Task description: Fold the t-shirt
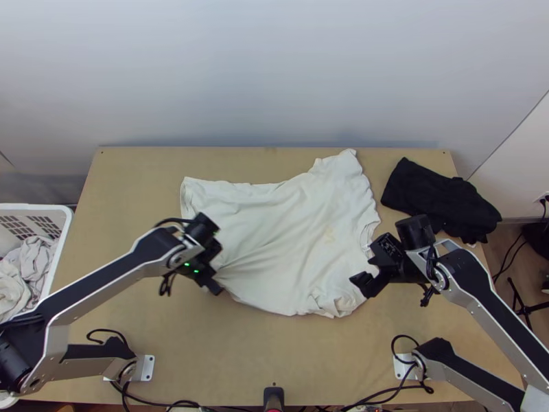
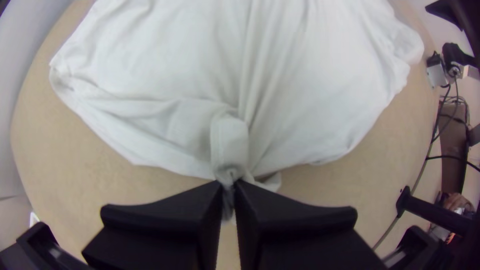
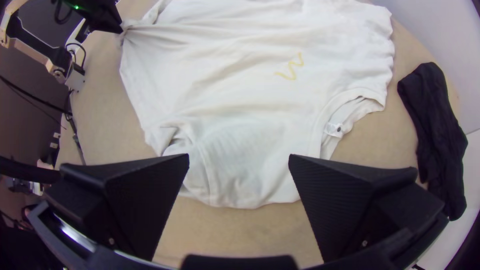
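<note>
On the wooden table [image 1: 274, 353], your t-shirt [image 1: 295, 226] lies spread and creased; your left gripper [image 1: 215, 287] clenches a gathered bit of its edge, while your right gripper [image 1: 362, 283] sits near the collar [image 3: 327, 112], fingers parted and empty.

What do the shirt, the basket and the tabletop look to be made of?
The shirt looks like thin, matte knit, perhaps cotton or a blend: it falls in soft creases. The basket seems to be hard white plastic, going by its smooth rim and slotted wall. The tabletop is probably wood or wood board, dull-finished: it is flat and evenly tan.
</note>
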